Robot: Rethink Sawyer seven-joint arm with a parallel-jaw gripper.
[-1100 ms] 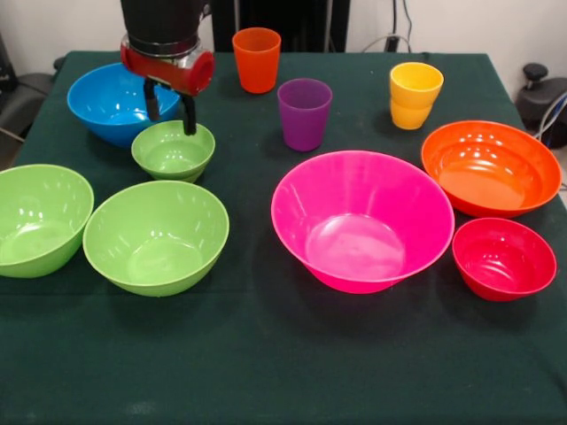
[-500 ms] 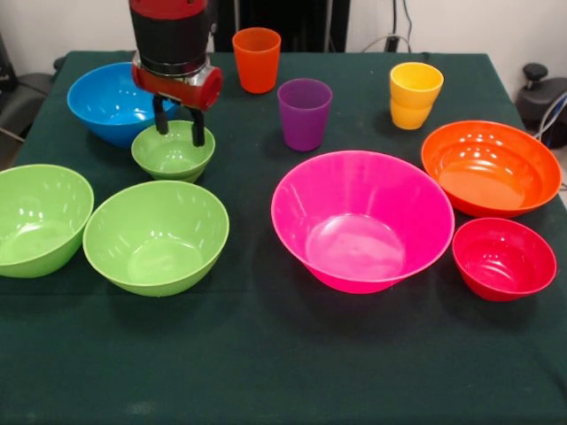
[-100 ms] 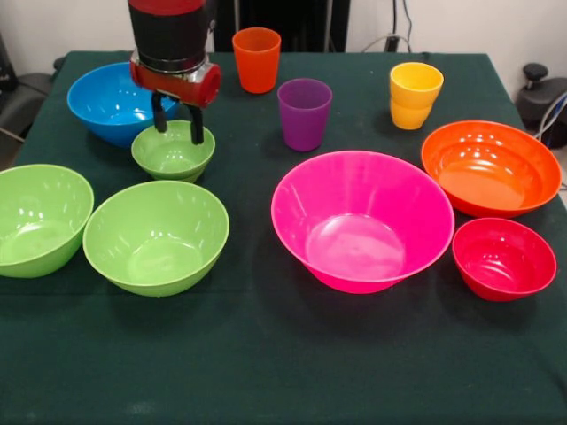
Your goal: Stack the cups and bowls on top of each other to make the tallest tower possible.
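Upper left: end effector open, fingers astride far rim of smallest green bowl, probably lining up a rim grasp.

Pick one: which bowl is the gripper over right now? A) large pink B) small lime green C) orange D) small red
B. The gripper hangs with its open fingertips at the far rim of the small lime green bowl, just in front of the blue bowl; the pink, red and orange bowls sit across the table from it.
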